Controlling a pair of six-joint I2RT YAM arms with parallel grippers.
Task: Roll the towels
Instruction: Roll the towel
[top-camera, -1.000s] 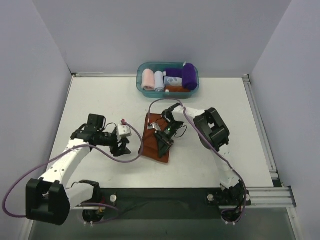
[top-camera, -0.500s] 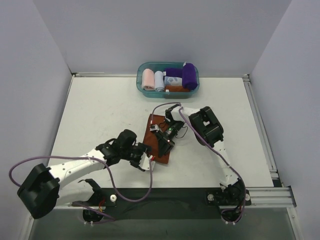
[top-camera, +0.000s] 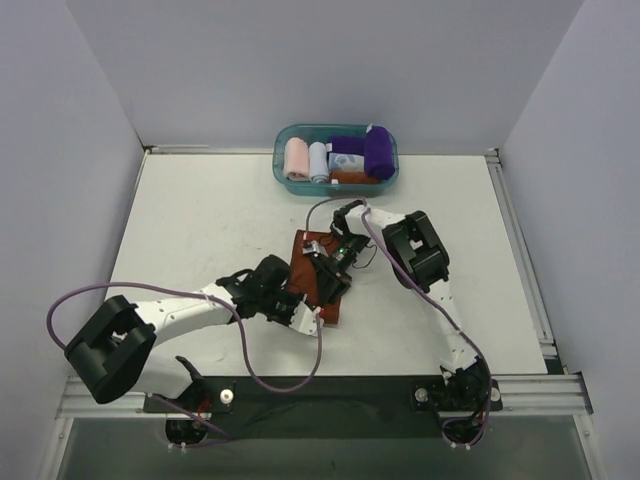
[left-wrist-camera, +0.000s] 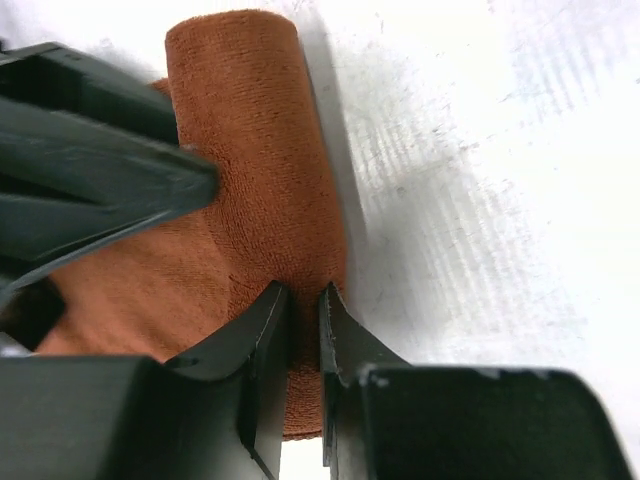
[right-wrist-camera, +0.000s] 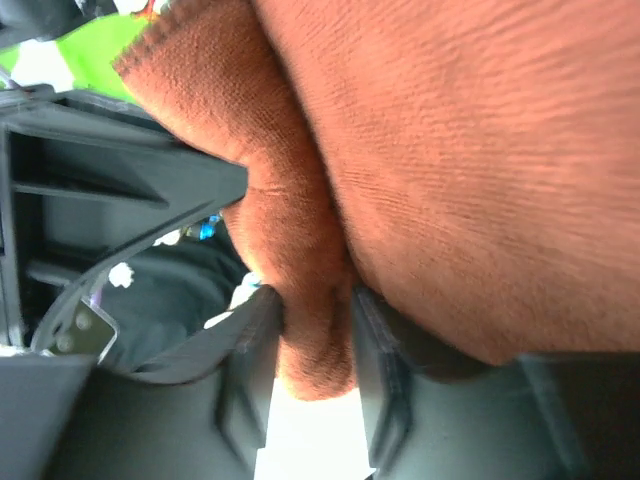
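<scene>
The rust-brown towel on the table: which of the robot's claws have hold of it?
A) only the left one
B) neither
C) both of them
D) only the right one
A: in the left wrist view the left gripper pinches a fold of the rust-brown towel, and in the right wrist view the right gripper is opening and has let go of it.

Plain rust-brown towel (left-wrist-camera: 250, 150) on white table (top-camera: 200, 220); teal bin (top-camera: 279, 158) holds deep purple towel (top-camera: 379, 152), pink cloth (top-camera: 296, 158), pale blue cloth (top-camera: 318, 160).
</scene>
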